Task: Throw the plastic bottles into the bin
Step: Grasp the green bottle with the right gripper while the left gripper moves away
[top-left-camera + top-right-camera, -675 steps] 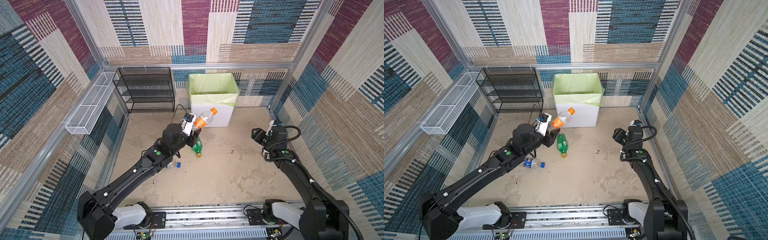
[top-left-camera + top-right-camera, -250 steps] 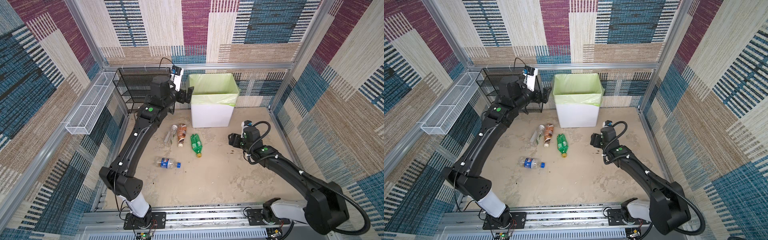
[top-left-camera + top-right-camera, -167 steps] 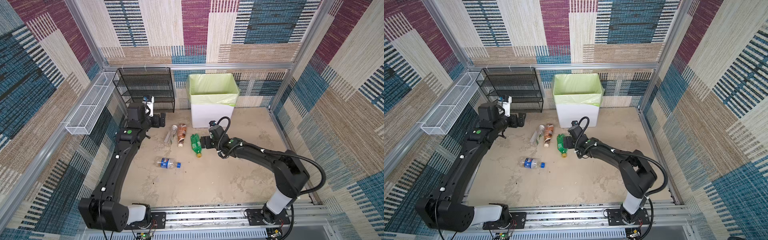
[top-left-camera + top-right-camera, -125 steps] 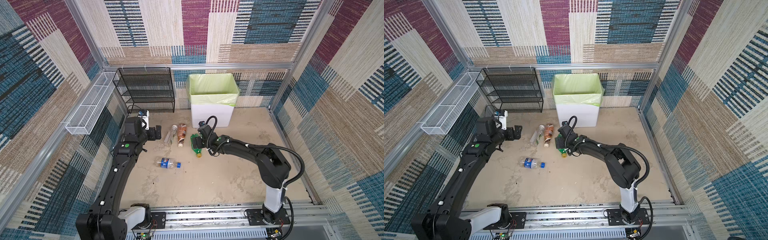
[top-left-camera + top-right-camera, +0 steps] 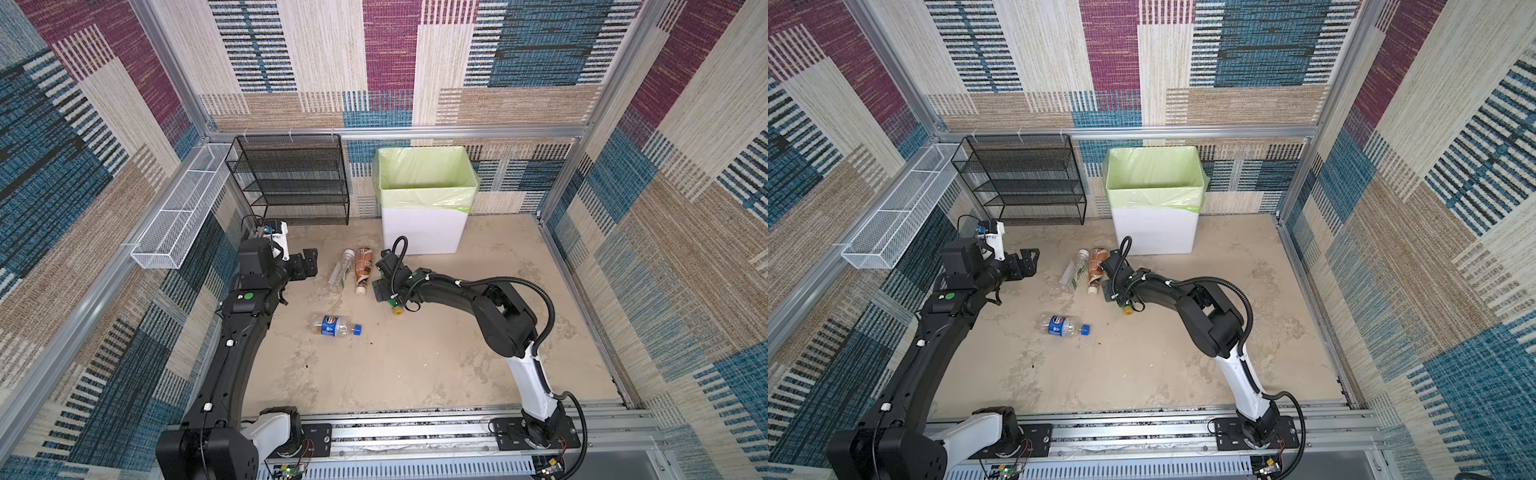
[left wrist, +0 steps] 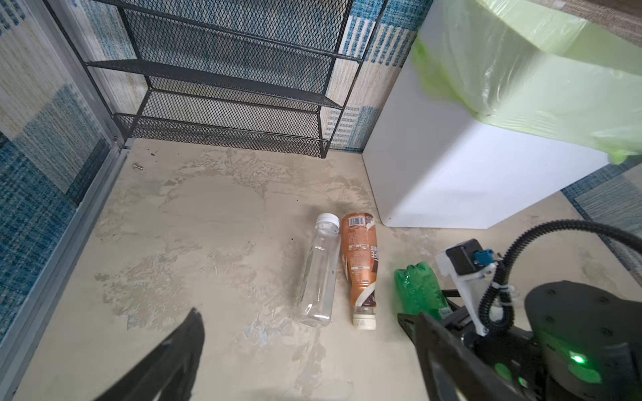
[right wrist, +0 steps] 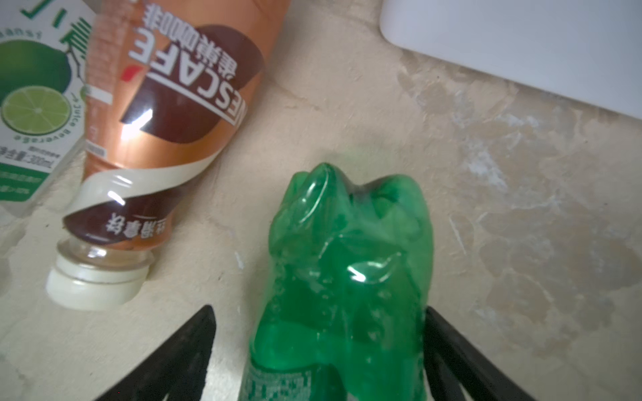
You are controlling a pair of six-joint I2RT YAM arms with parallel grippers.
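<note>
Pincer on the right (image 7: pixel 318 309) (wide, astride the green bottle (image 7: pixel 347 243)) should close mid-body, clear of the Nescafé bottle (image 7: pixel 173 86) at ten o'clock.

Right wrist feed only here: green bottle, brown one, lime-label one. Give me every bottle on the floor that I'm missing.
Observer: One more: a blue-labelled bottle lies alone, well apart from those three.
Operator: Report the left gripper.
Observer: The left gripper hangs open and empty, left of the clear bottle in both top views.
Operator: Describe the bin.
Observer: The bin stands upright, right of the black rack; its bottom is out of sight.
</note>
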